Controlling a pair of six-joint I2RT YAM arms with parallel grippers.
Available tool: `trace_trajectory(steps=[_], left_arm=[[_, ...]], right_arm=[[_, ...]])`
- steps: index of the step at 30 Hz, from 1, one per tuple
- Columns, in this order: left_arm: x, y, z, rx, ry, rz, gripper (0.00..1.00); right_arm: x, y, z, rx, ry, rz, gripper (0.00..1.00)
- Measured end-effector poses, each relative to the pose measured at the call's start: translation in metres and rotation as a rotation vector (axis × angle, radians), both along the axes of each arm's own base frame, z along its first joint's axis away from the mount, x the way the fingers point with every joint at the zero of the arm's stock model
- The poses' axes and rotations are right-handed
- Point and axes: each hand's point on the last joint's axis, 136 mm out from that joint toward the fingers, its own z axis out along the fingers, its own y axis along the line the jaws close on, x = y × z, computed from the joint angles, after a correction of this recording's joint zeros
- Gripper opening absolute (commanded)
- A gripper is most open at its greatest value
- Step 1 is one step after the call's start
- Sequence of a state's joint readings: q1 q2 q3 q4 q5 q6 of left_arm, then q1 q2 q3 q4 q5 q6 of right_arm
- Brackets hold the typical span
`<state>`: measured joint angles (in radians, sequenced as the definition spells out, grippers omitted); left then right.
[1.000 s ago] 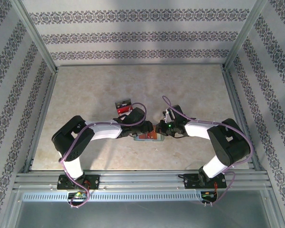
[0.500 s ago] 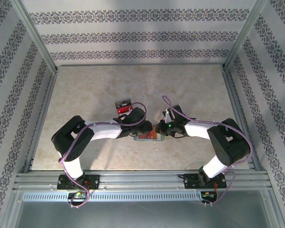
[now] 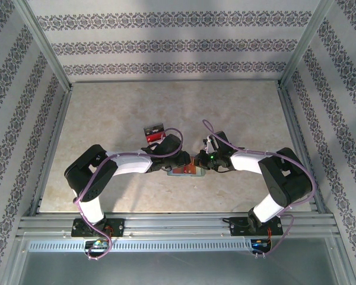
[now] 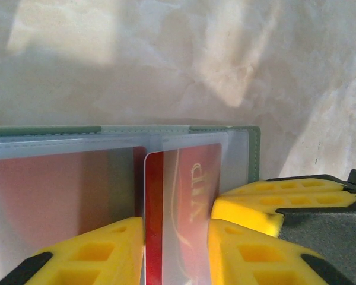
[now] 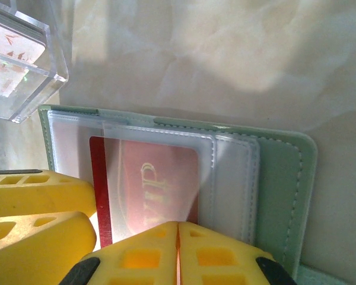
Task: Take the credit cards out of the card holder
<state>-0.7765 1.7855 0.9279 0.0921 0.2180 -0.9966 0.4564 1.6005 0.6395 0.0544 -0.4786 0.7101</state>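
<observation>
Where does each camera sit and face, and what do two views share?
Top external: above and behind, looking down on the table; left arm and right arm show.
Left wrist: behind the left claw, facing the card holder.
Right wrist: behind the right claw, facing that card holder.
Both wrist views share the red card.

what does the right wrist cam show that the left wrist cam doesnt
Right wrist has a corner of the clear tray beside the card holder, plus the holder's wide teal outer panel. Left wrist has instead a reddish patch, likely a second card, behind the neighbouring sleeve. Shared: the holder's clear sleeves, the red card with gold lettering, the right gripper with jaws shut, and the left gripper with jaws either side of that card.
</observation>
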Motion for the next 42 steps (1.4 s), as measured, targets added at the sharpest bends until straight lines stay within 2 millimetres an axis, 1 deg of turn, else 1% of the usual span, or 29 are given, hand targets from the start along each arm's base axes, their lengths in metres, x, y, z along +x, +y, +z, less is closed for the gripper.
trace_trajectory(steps=[11, 21, 27, 36, 42], left_arm=[[0.001, -0.003, 0.001, -0.027, -0.002, -0.01, 0.29], [0.001, 0.002, -0.005, -0.044, 0.001, 0.001, 0.14], [0.005, 0.001, -0.003, -0.063, -0.011, 0.002, 0.01], [0.004, 0.003, -0.004, -0.076, -0.016, -0.005, 0.0], [0.006, 0.009, 0.004, -0.059, -0.05, -0.038, 0.0]], right_arm=[[0.001, 0.001, 0.0, 0.005, -0.002, 0.001, 0.09], [0.003, 0.0, 0.001, 0.011, -0.006, -0.002, 0.09], [0.006, -0.004, 0.001, 0.011, -0.007, -0.019, 0.09], [0.008, -0.008, -0.001, 0.011, -0.008, -0.03, 0.09], [0.009, -0.011, -0.002, 0.008, -0.006, -0.037, 0.09]])
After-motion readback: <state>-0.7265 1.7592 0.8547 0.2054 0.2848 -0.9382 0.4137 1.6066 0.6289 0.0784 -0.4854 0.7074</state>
